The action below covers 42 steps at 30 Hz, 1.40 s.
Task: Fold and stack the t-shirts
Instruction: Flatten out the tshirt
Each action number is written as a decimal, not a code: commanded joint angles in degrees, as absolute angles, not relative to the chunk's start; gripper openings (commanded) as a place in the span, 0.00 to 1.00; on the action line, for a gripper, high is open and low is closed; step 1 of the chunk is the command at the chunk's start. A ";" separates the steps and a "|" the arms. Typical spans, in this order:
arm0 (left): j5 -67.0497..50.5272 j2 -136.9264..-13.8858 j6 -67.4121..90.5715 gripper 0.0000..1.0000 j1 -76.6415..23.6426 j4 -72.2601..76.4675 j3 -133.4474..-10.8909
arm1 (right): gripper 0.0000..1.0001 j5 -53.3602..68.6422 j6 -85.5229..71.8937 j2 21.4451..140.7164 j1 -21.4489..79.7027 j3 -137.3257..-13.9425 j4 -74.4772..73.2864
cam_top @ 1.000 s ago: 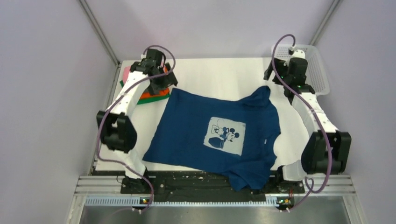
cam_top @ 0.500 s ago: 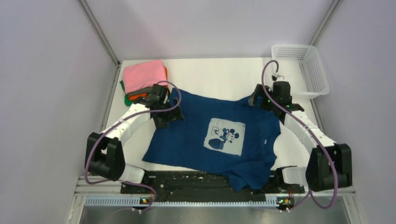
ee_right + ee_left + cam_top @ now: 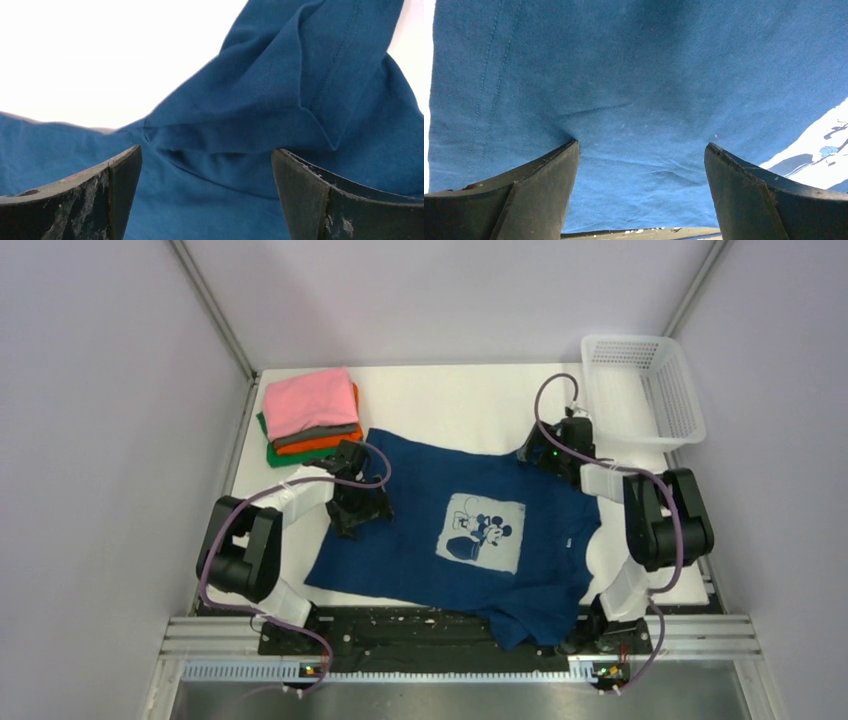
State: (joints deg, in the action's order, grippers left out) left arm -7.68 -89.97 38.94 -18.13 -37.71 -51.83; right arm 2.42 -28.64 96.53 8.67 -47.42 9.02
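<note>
Navy t-shirt [image 3: 400, 540] lies spread out, slightly rumpled.

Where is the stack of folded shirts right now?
In the top external view, the folded stack sits at the far-left corner of the table, just beyond the left pincer and the navy t-shirt.

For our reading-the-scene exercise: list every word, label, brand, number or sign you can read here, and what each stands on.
No text can be read.
The navy t-shirt bears only a pale cartoon print, a picture without legible words.
A tiny pale mark beside the print is too small to read.
</note>
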 commanded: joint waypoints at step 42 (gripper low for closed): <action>-7.80 -90.99 35.68 0.99 -18.36 -37.60 -61.66 | 0.99 -5.02 -27.75 80.37 16.71 -45.62 -16.51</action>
State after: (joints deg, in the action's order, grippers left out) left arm -5.30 -88.79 36.05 -18.11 -41.17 -62.19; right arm -0.89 -24.80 83.29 16.10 -51.40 -10.85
